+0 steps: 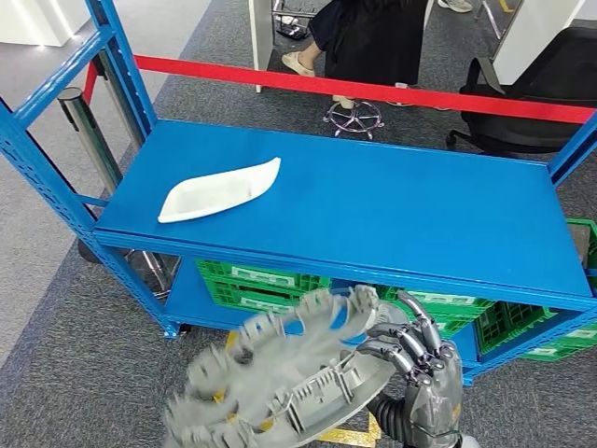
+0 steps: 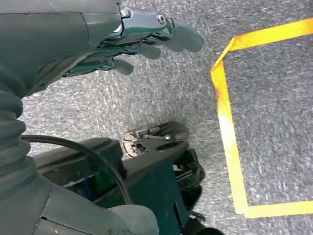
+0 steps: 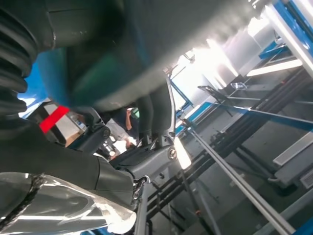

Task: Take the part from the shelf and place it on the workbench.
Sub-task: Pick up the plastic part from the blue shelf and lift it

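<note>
Right hand: while its fingers are curling over one end, the right hand [image 1: 421,369] is gripping the grey part [image 1: 282,383] below the shelf's front edge.
Grey part: it is lying blurred and tilted in front of the blue shelf [image 1: 423,215].
Left hand: the left hand [image 2: 140,36] is hanging over grey carpet [image 2: 273,98], fingers slightly apart, holding nothing.
Shelf top: a white part [image 1: 218,189] is lying there.
Below: green crates [image 1: 260,283] are sitting.
</note>
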`<state>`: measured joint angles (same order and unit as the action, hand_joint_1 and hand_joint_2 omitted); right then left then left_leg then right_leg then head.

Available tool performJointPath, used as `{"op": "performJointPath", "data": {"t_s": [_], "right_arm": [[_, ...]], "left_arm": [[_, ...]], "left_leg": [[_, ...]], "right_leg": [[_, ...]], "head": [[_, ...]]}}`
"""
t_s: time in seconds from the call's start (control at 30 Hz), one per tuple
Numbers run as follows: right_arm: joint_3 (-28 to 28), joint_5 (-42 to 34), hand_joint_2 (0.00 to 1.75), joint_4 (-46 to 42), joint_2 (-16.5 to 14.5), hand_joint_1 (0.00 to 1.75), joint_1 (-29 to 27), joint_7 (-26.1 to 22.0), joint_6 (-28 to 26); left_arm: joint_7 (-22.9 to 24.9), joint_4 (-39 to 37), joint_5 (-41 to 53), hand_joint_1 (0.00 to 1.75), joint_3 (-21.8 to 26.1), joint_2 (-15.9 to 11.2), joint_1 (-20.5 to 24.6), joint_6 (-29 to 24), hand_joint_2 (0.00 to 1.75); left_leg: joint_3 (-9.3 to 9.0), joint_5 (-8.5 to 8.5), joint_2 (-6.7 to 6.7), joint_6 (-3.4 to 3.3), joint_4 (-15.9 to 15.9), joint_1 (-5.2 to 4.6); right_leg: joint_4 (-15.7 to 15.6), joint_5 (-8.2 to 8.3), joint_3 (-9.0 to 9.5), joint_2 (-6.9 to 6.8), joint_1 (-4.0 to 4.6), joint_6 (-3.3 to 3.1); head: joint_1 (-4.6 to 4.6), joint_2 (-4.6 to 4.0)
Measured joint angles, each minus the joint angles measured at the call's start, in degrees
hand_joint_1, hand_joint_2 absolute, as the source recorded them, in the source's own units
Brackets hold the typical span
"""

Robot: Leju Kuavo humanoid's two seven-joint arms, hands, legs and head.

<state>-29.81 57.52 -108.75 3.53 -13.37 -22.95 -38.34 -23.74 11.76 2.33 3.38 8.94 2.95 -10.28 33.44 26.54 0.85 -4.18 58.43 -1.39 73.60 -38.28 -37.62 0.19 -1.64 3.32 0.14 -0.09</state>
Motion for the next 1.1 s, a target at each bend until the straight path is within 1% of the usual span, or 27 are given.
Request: {"op": "performJointPath", "data": {"t_s": [0.03, 0.07, 0.13, 0.17, 0.23, 0.3, 0.33, 0.37, 0.4, 0.47, 0.5, 0.53, 0.57, 0.6, 0.63, 0.67, 0.7, 0.73, 0.8, 0.83, 0.87, 0.9, 0.97, 1.0, 1.03, 1.07, 1.1], "right_arm": [[0.6, -0.9, 1.75, -0.1, -0.5, 1.75, -0.5, -1.1, 0.0], [1.2, -1.7, 1.75, -0.3, -1.1, 1.75, -1.0, -2.2, 0.0], [2.7, -3.1, 1.75, -0.8, -2.1, 1.75, -1.8, -4.2, 0.0], [3.3, -3.6, 1.75, -1.1, -2.6, 1.75, -2.3, -5.0, 0.0], [4.6, -4.4, 1.75, -1.8, -3.7, 1.75, -3.3, -6.6, 0.0], [5.7, -4.7, 1.75, -2.2, -4.9, 1.75, -4.2, -7.6, 0.0], [6.1, -4.7, 1.75, -2.2, -5.4, 1.75, -4.5, -8.0, 0.0], [6.4, -4.7, 1.75, -2.3, -5.7, 1.75, -4.7, -8.2, 0.0], [6.6, -4.9, 1.75, -2.3, -6.1, 1.75, -4.9, -8.5, 0.0], [6.9, -5.5, 1.75, -2.3, -6.5, 1.75, -5.4, -8.8, 0.0], [7.0, -5.8, 1.75, -2.3, -6.7, 1.75, -5.5, -8.8, 0.0], [7.0, -6.0, 1.75, -2.3, -6.8, 1.75, -5.6, -8.9, 0.0], [7.0, -6.2, 1.75, -2.3, -6.8, 1.75, -5.6, -8.9, 0.0], [7.1, -6.2, 1.75, -2.4, -6.9, 1.75, -5.6, -8.9, 0.0], [7.1, -6.3, 1.75, -2.4, -6.9, 1.75, -5.7, -9.0, 0.0], [7.1, -6.4, 1.75, -2.5, -7.0, 1.75, -5.8, -9.0, 0.0], [7.1, -6.5, 1.75, -2.6, -7.0, 1.75, -5.8, -9.0, 0.0], [7.1, -6.8, 1.75, -2.6, -7.1, 1.75, -5.9, -9.0, 0.0], [7.0, -7.3, 1.75, -2.7, -7.1, 1.75, -5.9, -8.8, 0.0], [7.0, -7.6, 1.75, -2.7, -7.1, 1.75, -5.9, -8.7, 0.0], [7.0, -8.0, 1.75, -2.7, -7.1, 1.75, -6.0, -8.6, 0.0], [6.9, -8.4, 1.75, -2.7, -7.1, 1.75, -6.0, -8.4, 0.0], [6.4, -9.6, 1.75, -2.6, -7.1, 1.75, -5.8, -7.6, 0.0], [6.1, -10.3, 1.75, -2.6, -7.1, 1.75, -5.8, -7.0, 0.0], [5.8, -10.9, 1.75, -2.5, -7.0, 1.75, -5.7, -6.5, 0.0], [5.5, -11.4, 1.75, -2.3, -6.9, 1.75, -5.7, -5.9, 0.0], [5.3, -12.0, 1.75, -2.1, -6.7, 1.75, -5.6, -5.5, 0.0]], "left_arm": [[0.0, 0.0, 0.1, 0.0, 0.0, 0.0, -0.1, 0.0, 1.75], [0.0, 0.0, 0.2, 0.0, 0.0, 0.0, -0.1, 0.0, 1.75], [-0.1, 0.0, 0.4, 0.0, 0.0, 0.1, -0.2, 0.0, 1.75], [-0.1, -0.1, 0.6, 0.0, 0.1, 0.1, -0.3, 0.0, 1.75], [-0.1, -0.1, 0.9, 0.0, 0.2, 0.3, -0.2, -0.1, 1.75], [-0.1, -0.1, 1.2, 0.0, 0.4, 0.4, -0.2, -0.3, 1.75], [0.0, -0.1, 1.3, 0.0, 0.4, 0.5, -0.3, -0.4, 1.75], [0.1, -0.1, 1.4, 0.0, 0.4, 0.5, -0.3, -0.4, 1.75], [0.1, -0.2, 1.4, 0.0, 0.5, 0.5, -0.3, -0.5, 1.75], [0.2, -0.2, 1.4, 0.0, 0.5, 0.4, -0.3, -0.6, 1.75], [0.2, -0.2, 1.4, 0.0, 0.5, 0.4, -0.3, -0.6, 1.75], [0.3, -0.2, 1.4, 0.0, 0.6, 0.4, -0.3, -0.6, 1.75], [0.3, -0.2, 1.4, 0.0, 0.6, 0.4, -0.3, -0.6, 1.75], [0.3, -0.2, 1.5, 0.0, 0.6, 0.4, -0.3, -0.6, 1.75], [0.3, -0.2, 1.5, 0.0, 0.6, 0.4, -0.2, -0.5, 1.75], [0.4, -0.2, 1.5, 0.0, 0.6, 0.4, -0.1, -0.5, 1.75], [0.4, -0.2, 1.5, 0.0, 0.7, 0.4, 0.0, -0.5, 1.75], [0.4, -0.2, 1.6, 0.0, 0.7, 0.4, 0.0, -0.4, 1.75], [0.4, -0.2, 1.8, 0.0, 0.8, 0.4, 0.0, -0.4, 1.75], [0.4, -0.3, 1.9, 0.0, 0.8, 0.4, -0.1, -0.4, 1.75], [0.4, -0.3, 2.0, 0.0, 0.8, 0.4, -0.1, -0.4, 1.75], [0.4, -0.3, 2.0, 0.0, 0.9, 0.4, -0.1, -0.4, 1.75], [0.5, -0.3, 2.1, 0.0, 0.9, 0.4, 0.0, -0.4, 1.75], [0.5, -0.3, 2.1, 0.0, 1.0, 0.3, 0.0, -0.4, 1.75], [0.5, -0.3, 2.0, 0.0, 1.1, 0.3, 0.0, -0.4, 1.75], [0.5, -0.3, 2.0, 0.0, 1.2, 0.3, -0.1, -0.4, 1.75], [0.5, -0.3, 2.0, 0.0, 1.3, 0.3, -0.1, -0.4, 1.75]], "left_leg": [[0.13, -0.12, 0.04, -0.05, 0.0, -0.2], [0.19, -0.24, 0.1, -0.06, 0.0, -0.42], [0.29, -0.45, 0.17, 0.11, 0.1, -0.79], [0.42, -0.61, 0.13, 0.32, 0.1, -0.88], [0.78, -1.12, 0.02, 0.95, 0.2, -0.84], [1.1, -1.34, 0.05, 1.67, 0.4, -0.77], [1.46, -0.44, 0.06, 2.14, 1.1, -0.73], [2.08, 1.29, 0.06, 2.67, 2.8, -0.59], [3.02, 3.77, 0.03, 3.25, 5.6, -0.22], [4.96, 8.29, -0.06, 4.33, 12.7, 0.77], [5.18, 9.21, -0.09, 4.78, 15.1, 1.27], [4.46, 8.96, -0.12, 5.23, 15.4, 1.71], [2.65, 7.73, -0.15, 5.68, 13.6, 2.12], [-0.01, 6.12, -0.2, 6.15, 9.9, 2.51], [-2.78, 5.29, -0.23, 6.6, 5.7, 2.71], [-4.83, 4.74, -0.17, 6.53, 2.4, 2.75], [-5.9, 4.74, -0.1, 6.24, 0.2, 2.69], [-5.99, 4.96, 0.0, 5.68, -0.5, 2.47], [-4.99, 4.22, -0.01, 4.2, -0.4, 2.25], [-4.43, 3.72, -0.1, 3.55, -0.4, 2.17], [-3.76, 3.12, -0.21, 2.93, -0.5, 2.11], [-2.98, 2.46, -0.3, 2.41, -0.5, 2.02], [-1.3, 1.17, -0.38, 1.81, -0.4, 1.55], [-0.39, 0.5, -0.42, 1.6, -0.4, 1.25], [0.47, -0.12, -0.45, 1.45, -0.4, 0.95], [1.29, -0.72, -0.46, 1.35, -0.3, 0.66], [2.0, -1.28, -0.43, 1.29, -0.3, 0.42]], "right_leg": [[-0.2, 0.79, 0.38, 0.0, 0.26, -0.35], [-2.6, 2.44, 1.83, 0.0, 0.54, -0.82], [-10.5, 5.69, 6.5, 0.04, 1.16, -2.12], [-13.5, 6.6, 8.24, 0.03, 1.4, -2.5], [-15.9, 7.01, 9.48, 0.02, 1.7, -2.77], [-16.6, 7.77, 9.04, -0.15, 1.57, -2.94], [-16.8, 8.2, 8.76, -0.32, 1.35, -3.21], [-17.1, 8.71, 8.43, -0.53, 1.1, -3.44], [-17.1, 9.15, 8.02, -0.77, 0.93, -3.58], [-16.9, 9.97, 6.91, -1.1, 0.77, -3.58], [-16.8, 10.34, 6.27, -1.26, 0.66, -3.44], [-16.6, 10.68, 5.61, -1.39, 0.48, -3.22], [-16.3, 10.99, 4.93, -1.46, 0.23, -2.92], [-15.9, 11.26, 4.3, -1.48, -0.03, -2.6], [-15.6, 11.51, 3.74, -1.46, -0.21, -2.23], [-15.3, 11.81, 3.3, -1.43, -0.3, -1.8], [-15.1, 12.16, 3.01, -1.41, -0.29, -1.34], [-15.1, 12.58, 2.81, -1.38, -0.27, -0.89], [-15.3, 13.26, 2.51, -1.32, -0.44, 0.0], [-15.0, 12.67, 2.09, -1.24, -0.57, 0.25], [-13.8, 11.02, 1.37, -1.13, -0.61, 0.35], [-11.3, 8.29, 0.41, -0.98, -0.54, 0.25], [-4.3, 2.56, -1.43, -0.68, -0.1, -0.18], [-1.3, 1.14, -1.65, -0.55, 0.16, -0.43], [0.2, 1.18, -1.13, -0.48, 0.42, -0.75], [0.0, 2.33, 0.26, -0.44, 0.71, -1.14], [-2.0, 4.03, 2.53, -0.4, 1.04, -1.66]], "head": [[0.0, 0.0], [0.01, 0.0], [-0.04, 0.0], [-0.09, 0.0], [-0.2, 0.0], [-0.19, 0.0], [-0.31, 0.0], [-0.45, 0.0], [-0.6, 0.0], [-0.82, 0.0], [-0.83, 0.0], [-0.83, 0.0], [-0.83, 0.0], [-0.84, 0.0], [-0.91, 0.0], [-0.99, 0.0], [-1.05, 0.0], [-1.12, 0.0], [-1.06, 0.0], [-1.02, 0.0], [-0.95, 0.0], [-0.89, 0.0], [-0.82, 0.0], [-0.82, 0.0], [-0.83, 0.0], [-0.84, 0.0], [-0.83, 0.0]]}}
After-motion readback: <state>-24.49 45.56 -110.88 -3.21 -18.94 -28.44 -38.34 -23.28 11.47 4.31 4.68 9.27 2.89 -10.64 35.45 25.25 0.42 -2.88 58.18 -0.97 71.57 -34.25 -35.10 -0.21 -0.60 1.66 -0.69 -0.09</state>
